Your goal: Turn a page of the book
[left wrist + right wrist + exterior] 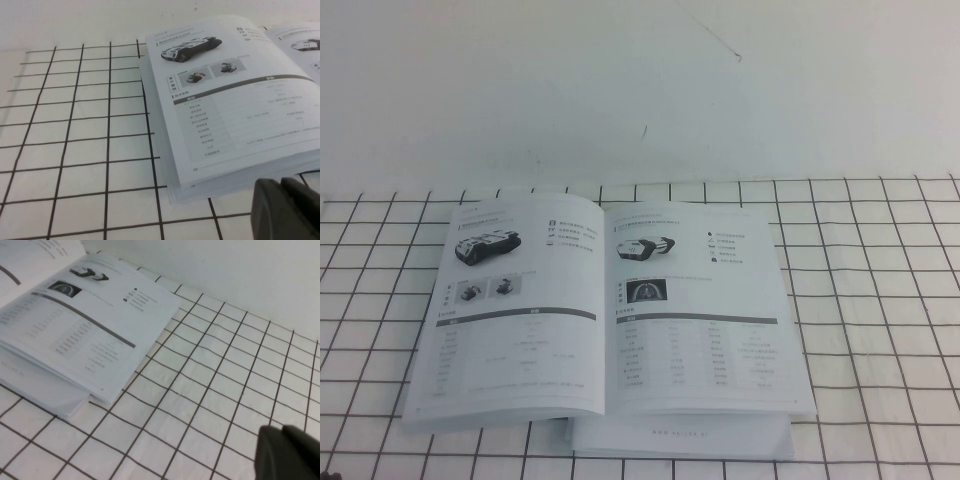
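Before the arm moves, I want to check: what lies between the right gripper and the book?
Only bare grid-lined tabletop, as the right wrist view shows. The right gripper sits apart from the book. The left gripper waits near the book's other side.

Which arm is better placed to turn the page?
Probably left: the left end effector sits near the book's near left corner; the right end effector, shut, hangs over bare grid farther away.

Book (610, 320) pages carry small print, table rows and grey header bars; none of it legible, no numbers readable.
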